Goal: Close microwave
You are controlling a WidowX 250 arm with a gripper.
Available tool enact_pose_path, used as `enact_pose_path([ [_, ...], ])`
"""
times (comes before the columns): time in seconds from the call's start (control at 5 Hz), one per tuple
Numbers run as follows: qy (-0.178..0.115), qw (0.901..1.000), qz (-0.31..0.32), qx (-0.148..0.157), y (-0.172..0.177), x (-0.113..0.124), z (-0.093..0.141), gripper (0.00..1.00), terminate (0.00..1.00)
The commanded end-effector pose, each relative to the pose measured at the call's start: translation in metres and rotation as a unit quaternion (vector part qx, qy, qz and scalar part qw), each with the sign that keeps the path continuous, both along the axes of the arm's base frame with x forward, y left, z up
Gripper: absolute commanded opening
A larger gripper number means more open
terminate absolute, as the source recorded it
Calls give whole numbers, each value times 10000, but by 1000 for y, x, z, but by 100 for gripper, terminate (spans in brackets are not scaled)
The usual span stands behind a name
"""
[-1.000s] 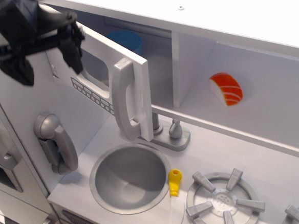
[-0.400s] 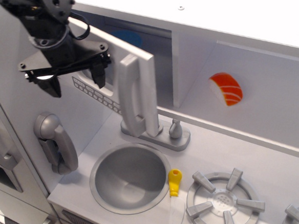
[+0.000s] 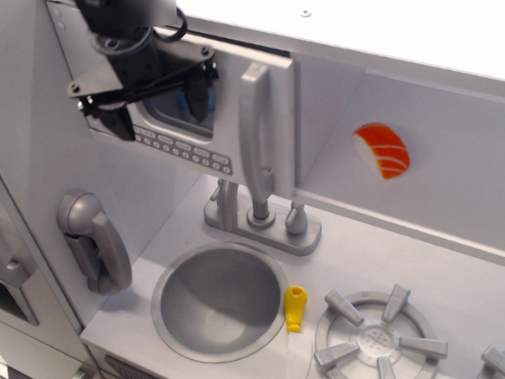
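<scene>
The boxy white-grey microwave (image 3: 230, 113) is seen nearly shut, its flat door carrying a dark window, a button row and a tall moulded grey handle (image 3: 256, 141). The black metal gripper (image 3: 155, 96) is pressed against the window, fingers spread apart, nothing held.

Toy play kitchen | white-grey panels | round sink (image 3: 219, 300) and faucet (image 3: 262, 228) below the gripper (image 3: 156, 105) | burner grate (image 3: 374, 341) lower right | plastic sushi (image 3: 382, 150) in bay to its right | toy phone (image 3: 96, 239) below-left
</scene>
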State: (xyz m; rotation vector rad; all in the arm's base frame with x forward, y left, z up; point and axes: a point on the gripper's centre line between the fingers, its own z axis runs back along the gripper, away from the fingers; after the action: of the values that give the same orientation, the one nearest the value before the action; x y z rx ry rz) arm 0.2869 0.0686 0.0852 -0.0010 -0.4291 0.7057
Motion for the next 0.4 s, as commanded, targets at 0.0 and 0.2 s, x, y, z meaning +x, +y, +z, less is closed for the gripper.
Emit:
enact_pose_path([
  [0.0, -192, 9997, 116, -38, -2, 7, 27, 100, 0],
  [0.2, 560, 9981, -166, 188, 13, -35, 15, 100, 0],
])
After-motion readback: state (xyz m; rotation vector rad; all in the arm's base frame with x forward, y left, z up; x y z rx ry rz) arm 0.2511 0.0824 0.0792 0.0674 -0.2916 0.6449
